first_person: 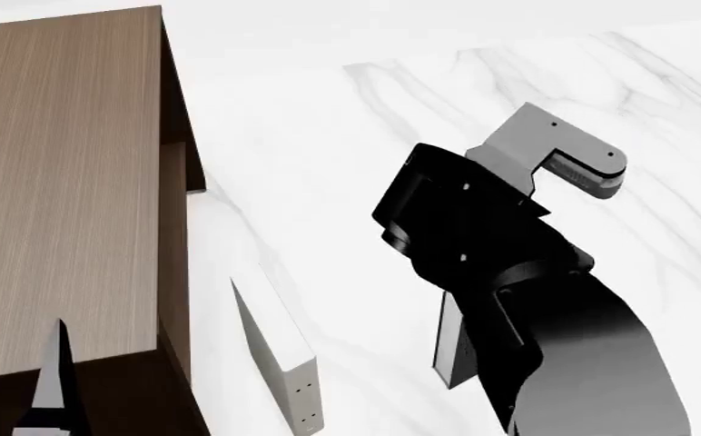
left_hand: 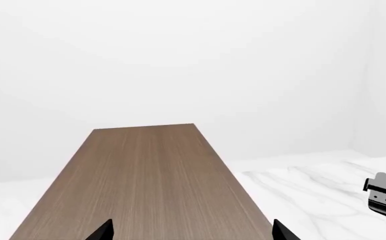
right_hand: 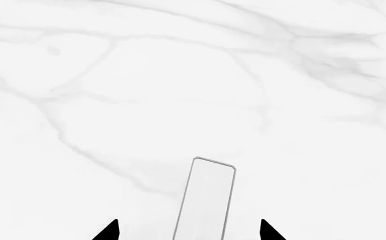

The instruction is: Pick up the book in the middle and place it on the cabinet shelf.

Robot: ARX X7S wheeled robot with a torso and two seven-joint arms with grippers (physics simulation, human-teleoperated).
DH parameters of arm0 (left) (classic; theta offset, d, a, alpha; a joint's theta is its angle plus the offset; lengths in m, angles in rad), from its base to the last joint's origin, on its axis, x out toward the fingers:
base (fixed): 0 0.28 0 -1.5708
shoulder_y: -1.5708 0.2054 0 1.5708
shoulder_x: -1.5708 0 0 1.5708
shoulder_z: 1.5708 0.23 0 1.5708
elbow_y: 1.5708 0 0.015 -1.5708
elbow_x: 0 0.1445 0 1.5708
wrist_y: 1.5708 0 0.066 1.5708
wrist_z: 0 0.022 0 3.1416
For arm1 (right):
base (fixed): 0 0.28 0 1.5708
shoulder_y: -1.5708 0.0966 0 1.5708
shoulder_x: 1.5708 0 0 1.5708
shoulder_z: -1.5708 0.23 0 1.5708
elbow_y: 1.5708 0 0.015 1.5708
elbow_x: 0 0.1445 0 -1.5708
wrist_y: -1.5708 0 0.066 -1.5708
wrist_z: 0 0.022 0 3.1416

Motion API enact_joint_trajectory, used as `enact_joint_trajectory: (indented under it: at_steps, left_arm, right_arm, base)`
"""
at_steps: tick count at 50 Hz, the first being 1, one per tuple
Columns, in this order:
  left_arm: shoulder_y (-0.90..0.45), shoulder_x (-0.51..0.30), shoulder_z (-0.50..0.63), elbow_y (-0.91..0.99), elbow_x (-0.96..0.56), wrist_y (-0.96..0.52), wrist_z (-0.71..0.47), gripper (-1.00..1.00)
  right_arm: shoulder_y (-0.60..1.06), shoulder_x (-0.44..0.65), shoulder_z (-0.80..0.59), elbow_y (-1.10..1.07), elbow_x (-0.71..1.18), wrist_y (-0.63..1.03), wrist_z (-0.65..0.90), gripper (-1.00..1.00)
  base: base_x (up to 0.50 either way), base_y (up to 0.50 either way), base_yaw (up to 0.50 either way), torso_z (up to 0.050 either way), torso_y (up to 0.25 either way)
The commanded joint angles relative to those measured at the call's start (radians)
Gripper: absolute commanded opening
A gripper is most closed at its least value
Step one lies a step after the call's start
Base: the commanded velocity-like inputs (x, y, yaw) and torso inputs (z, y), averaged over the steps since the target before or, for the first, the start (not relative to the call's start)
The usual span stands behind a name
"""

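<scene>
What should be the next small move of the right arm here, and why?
Probably lower the right end effector a little over the book. Its fingers are open, one on each side of the book's narrow edge, touching nothing, and how deep the tips reach cannot be told. Close only afterwards.

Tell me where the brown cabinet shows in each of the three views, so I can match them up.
Left wrist view: the cabinet top stretches ahead of the left gripper, mid-picture.
Head view: the cabinet fills the left side.
Right wrist view: not in it.
Shared landmark: the white marble surface, seen in all three.
</scene>
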Motion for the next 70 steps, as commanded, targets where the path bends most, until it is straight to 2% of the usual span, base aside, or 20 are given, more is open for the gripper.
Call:
enact_joint_trajectory:
  at_steps: [1, 20, 31, 32, 47, 53, 54, 59, 64, 67, 68, 70]
  left_arm:
    - [0.002, 0.012, -0.022, -0.004, 0.006, 0.014, 0.021, 1.00]
    - [0.002, 0.004, -0.014, -0.010, 0.000, 0.025, 0.010, 1.00]
    - [0.005, -0.001, -0.014, -0.016, -0.006, 0.036, 0.007, 1.00]
    - [0.004, -0.001, -0.014, -0.016, -0.007, 0.037, 0.007, 1.00]
    - [-0.001, -0.003, -0.003, -0.023, -0.011, 0.043, 0.002, 1.00]
    - [-0.002, -0.006, -0.003, -0.022, -0.015, 0.044, -0.001, 1.00]
    - [-0.003, -0.007, -0.003, -0.022, -0.016, 0.044, -0.002, 1.00]
    - [-0.002, -0.010, -0.002, -0.021, -0.017, 0.045, -0.005, 1.00]
    - [-0.006, -0.014, 0.001, -0.009, -0.021, 0.035, -0.010, 1.00]
    - [0.001, -0.016, -0.001, -0.021, -0.018, 0.049, -0.009, 1.00]
    - [0.003, -0.016, -0.001, -0.022, -0.018, 0.049, -0.010, 1.00]
    - [-0.001, -0.018, 0.000, -0.016, -0.017, 0.042, -0.014, 1.00]
  right_arm:
    - [-0.010, -0.014, -0.081, 0.010, 0.121, -0.026, -0.073, 1.00]
    - [-0.043, -0.001, -0.440, 0.010, 0.466, -0.088, -0.184, 1.00]
    - [-0.048, -0.016, -0.570, 0.010, 0.537, -0.065, -0.205, 1.00]
    - [-0.047, -0.017, -0.567, 0.010, 0.511, -0.064, -0.197, -1.00]
    - [-0.067, -0.017, -0.446, 0.010, 0.346, -0.075, -0.207, -1.00]
    - [-0.059, -0.017, -0.415, 0.007, 0.197, -0.294, -0.364, -1.00]
    - [-0.055, -0.015, -0.419, 0.009, 0.188, -0.357, -0.362, -1.00]
    - [0.005, -0.006, -0.476, -0.005, 0.128, -0.437, -0.383, -1.00]
    - [0.112, 0.070, -0.510, -0.236, 0.031, -0.582, -0.395, -1.00]
    - [0.178, 0.142, -0.559, -0.433, -0.089, -0.757, -0.340, -1.00]
    - [0.208, 0.165, -0.592, -0.498, -0.127, -0.782, -0.277, -1.00]
    - [0.227, 0.190, -0.604, -0.563, -0.167, -0.843, -0.246, -1.00]
  base:
    - [0.00, 0.00, 0.00, 0.000, 0.000]
    - [0.00, 0.00, 0.00, 0.000, 0.000]
    - [0.00, 0.00, 0.00, 0.000, 0.000]
    - [0.00, 0.00, 0.00, 0.000, 0.000]
    - [0.00, 0.00, 0.00, 0.000, 0.000]
    - [0.00, 0.00, 0.00, 0.000, 0.000]
    - [0.00, 0.00, 0.00, 0.000, 0.000]
    - [0.00, 0.00, 0.00, 0.000, 0.000]
    - [0.00, 0.00, 0.00, 0.000, 0.000]
    - [0.00, 0.00, 0.00, 0.000, 0.000]
    - [0.00, 0.00, 0.00, 0.000, 0.000]
    - [0.00, 0.00, 0.00, 0.000, 0.000]
